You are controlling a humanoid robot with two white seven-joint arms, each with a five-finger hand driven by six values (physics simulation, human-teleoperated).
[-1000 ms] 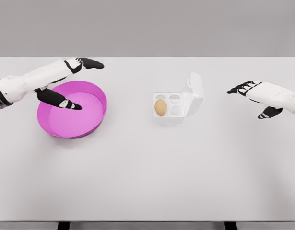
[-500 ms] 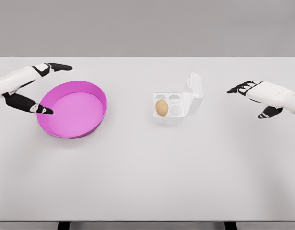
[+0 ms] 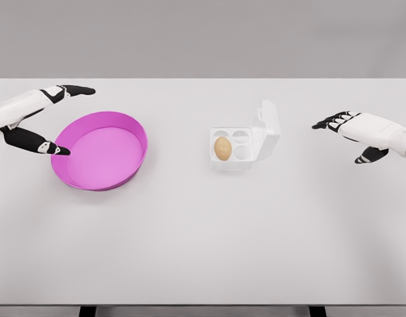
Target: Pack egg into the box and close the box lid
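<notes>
One egg [image 3: 222, 148] sat in the four-cup box [image 3: 233, 149], its lid [image 3: 268, 129] standing open, beside one pink bowl [image 3: 100, 150]. The left hand [image 3: 37, 119] and right hand [image 3: 358, 134] hovered spread and empty over the table [image 3: 203, 251].

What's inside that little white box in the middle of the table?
The white box holds one brown egg in its front-left cup. The other three cups look empty. Its lid stands open on the right. Whatever lies behind the raised lid is hidden.
</notes>
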